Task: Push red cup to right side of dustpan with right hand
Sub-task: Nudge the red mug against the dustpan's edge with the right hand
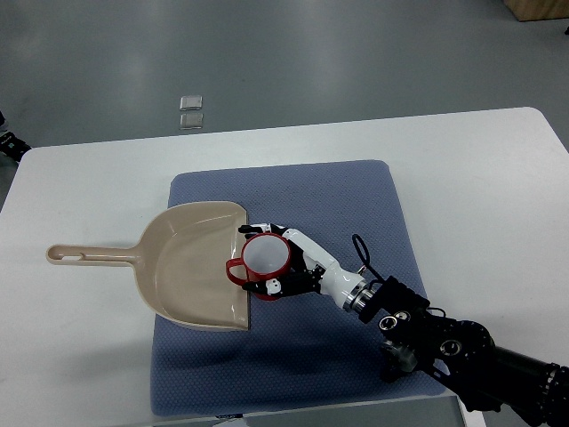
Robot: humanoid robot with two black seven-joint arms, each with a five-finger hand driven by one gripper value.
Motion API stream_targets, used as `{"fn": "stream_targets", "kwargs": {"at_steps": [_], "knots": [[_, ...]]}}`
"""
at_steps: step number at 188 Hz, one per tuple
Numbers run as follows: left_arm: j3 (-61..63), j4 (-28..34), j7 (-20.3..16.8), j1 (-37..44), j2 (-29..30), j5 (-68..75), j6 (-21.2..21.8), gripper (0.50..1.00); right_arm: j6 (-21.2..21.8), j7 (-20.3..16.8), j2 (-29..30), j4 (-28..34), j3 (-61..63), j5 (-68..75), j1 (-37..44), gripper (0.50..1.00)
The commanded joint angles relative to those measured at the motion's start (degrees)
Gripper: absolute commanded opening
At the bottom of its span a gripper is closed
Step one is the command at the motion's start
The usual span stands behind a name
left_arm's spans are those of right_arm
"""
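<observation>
A red cup with a white inside stands upright on the blue mat, its handle toward the dustpan. It touches the open right edge of the beige dustpan, whose handle points left. My right hand reaches in from the lower right. Its black and white fingers curl around the cup from the far and near sides. The left arm is out of view.
The white table carries the mat. Two small clear square objects lie on the grey floor beyond the table's far edge. A dark object shows at the left edge.
</observation>
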Motion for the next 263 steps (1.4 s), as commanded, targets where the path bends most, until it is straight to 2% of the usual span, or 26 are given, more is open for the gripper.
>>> {"fn": "stream_targets", "kwargs": {"at_steps": [1, 263], "knots": [[0.0, 0.0, 0.0, 0.0, 0.0, 0.0, 0.0, 1.0, 0.0, 0.0, 0.0, 0.0, 0.1, 0.0, 0.1, 0.926], [0.0, 0.0, 0.0, 0.0, 0.0, 0.0, 0.0, 1.0, 0.2, 0.0, 0.0, 0.6, 1.2, 1.1, 3.0, 0.924]]}}
